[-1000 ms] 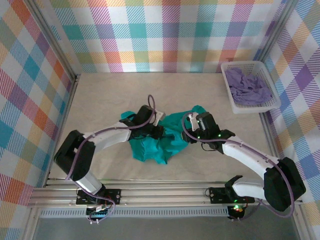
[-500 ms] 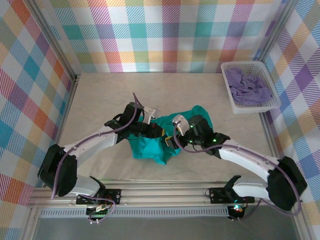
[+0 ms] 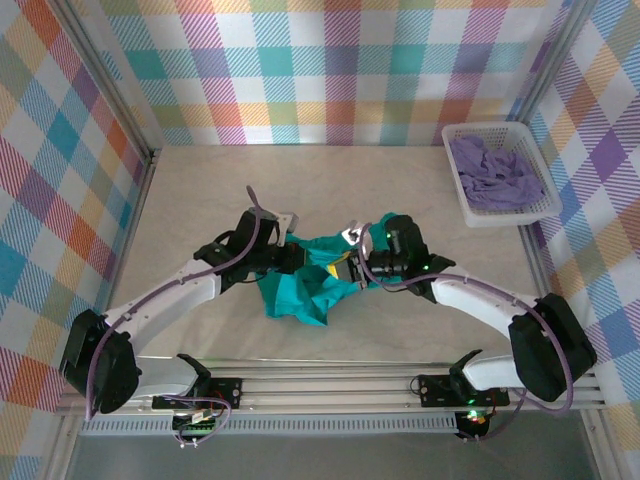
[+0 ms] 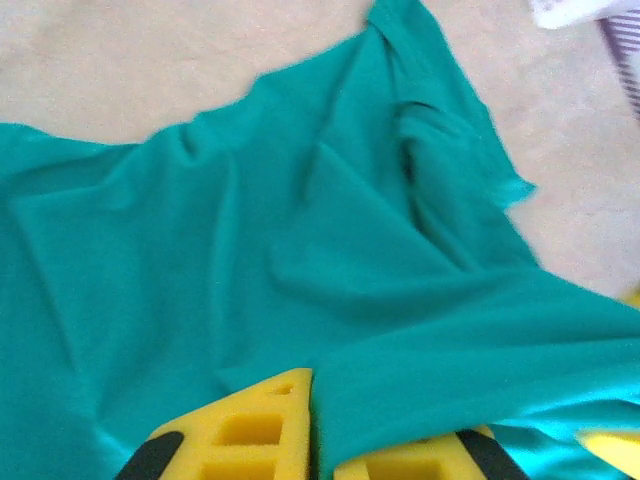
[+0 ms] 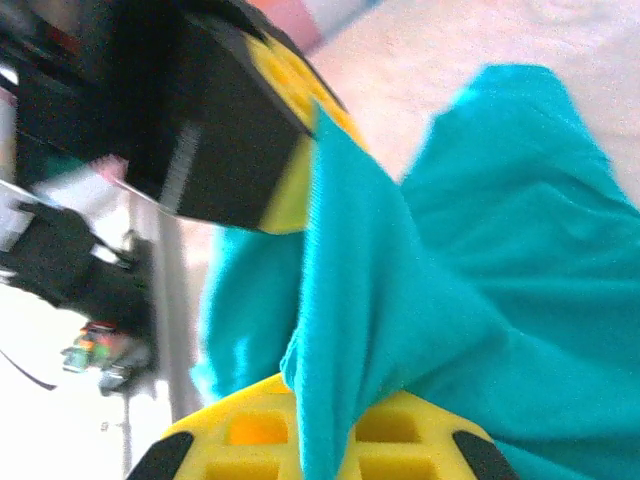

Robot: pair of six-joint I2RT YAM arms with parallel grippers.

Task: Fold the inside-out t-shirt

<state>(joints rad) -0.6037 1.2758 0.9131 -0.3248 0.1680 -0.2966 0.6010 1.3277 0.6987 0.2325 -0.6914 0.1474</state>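
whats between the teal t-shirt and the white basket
Bare beige tabletop; the top external view shows nothing lying between the teal t-shirt and the white basket.

a white lattice basket (image 3: 500, 213) sits at the far right corner of the pale desk (image 3: 200, 190), close against the right wall, with a crumpled lavender garment (image 3: 495, 175) lying inside it. plaid walls (image 3: 330, 70) in pastel checks close in the desk on three sides. grey metal rails (image 3: 330, 395) run along its near edge.
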